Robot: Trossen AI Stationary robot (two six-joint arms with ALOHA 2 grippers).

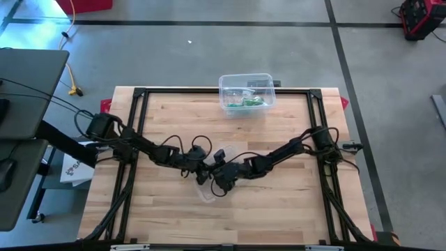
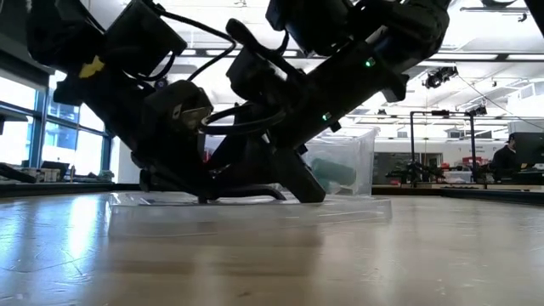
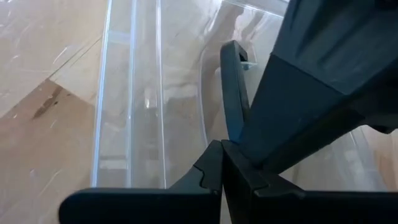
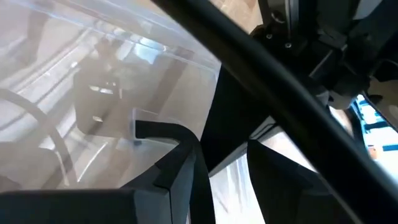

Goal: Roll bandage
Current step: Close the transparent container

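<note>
Nearest the lens, a clear plastic tray (image 2: pixel 246 212) is seen flat on the wooden table (image 1: pixel 279 209), just toward 6 o'clock of its centre. The left gripper (image 3: pixel 222 146), reaching in from 9 o'clock, is held over the tray with its fingers pressed together; anything pinched cannot be told. The right gripper (image 1: pixel 219 183), reaching in from 3 o'clock, is set beside it with its fingers (image 4: pixel 186 168) spread. A green bandage roll (image 1: pixel 249 102) is kept in the clear box (image 1: pixel 268 84) at 12 o'clock.

A robotics lab: concrete floor (image 1: pixel 209 56) with taped lines, framed wooden table (image 1: pixel 279 209), equipment benches (image 2: pixel 442 183) behind
</note>
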